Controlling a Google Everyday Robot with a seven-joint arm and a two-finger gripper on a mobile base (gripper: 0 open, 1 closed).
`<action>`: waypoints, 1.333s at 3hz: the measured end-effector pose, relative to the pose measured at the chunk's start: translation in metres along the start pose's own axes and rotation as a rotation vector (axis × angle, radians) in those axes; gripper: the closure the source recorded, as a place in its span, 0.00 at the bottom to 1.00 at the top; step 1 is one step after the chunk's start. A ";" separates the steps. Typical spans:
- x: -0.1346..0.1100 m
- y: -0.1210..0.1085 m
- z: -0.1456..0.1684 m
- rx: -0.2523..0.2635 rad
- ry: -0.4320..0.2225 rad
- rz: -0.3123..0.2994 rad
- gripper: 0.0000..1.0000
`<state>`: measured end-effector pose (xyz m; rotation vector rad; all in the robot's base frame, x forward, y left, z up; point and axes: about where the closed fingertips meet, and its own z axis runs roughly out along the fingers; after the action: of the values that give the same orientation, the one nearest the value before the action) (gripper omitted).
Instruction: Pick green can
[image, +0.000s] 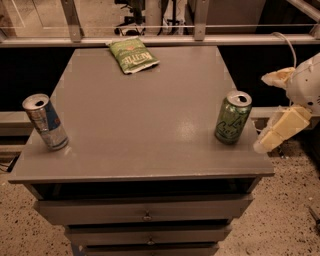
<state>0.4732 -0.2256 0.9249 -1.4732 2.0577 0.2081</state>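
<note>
Right, flat matte grey top (140, 115) on a cabinet w/ drawers (100, 212), 2 small knobs showing. On it: 2 cans, 1 bag. Green can (233, 118): dark green cylinder, shiny silver top, pale script, upright near the right edge toward the front-right corner. Slimmer silver-and-blue can (45, 121): upright at the left edge. Crinkly green snack bag (133, 54): flat by the back edge. Gripper (282, 127), pale cream blocky parts, hangs just off the right edge beside the green can, not touching; open.
</note>
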 end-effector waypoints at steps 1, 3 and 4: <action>0.000 -0.008 0.019 -0.021 -0.170 0.039 0.00; -0.011 -0.016 0.059 -0.071 -0.476 0.127 0.03; -0.015 -0.018 0.069 -0.082 -0.553 0.143 0.26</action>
<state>0.5181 -0.1885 0.8806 -1.1460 1.7103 0.6822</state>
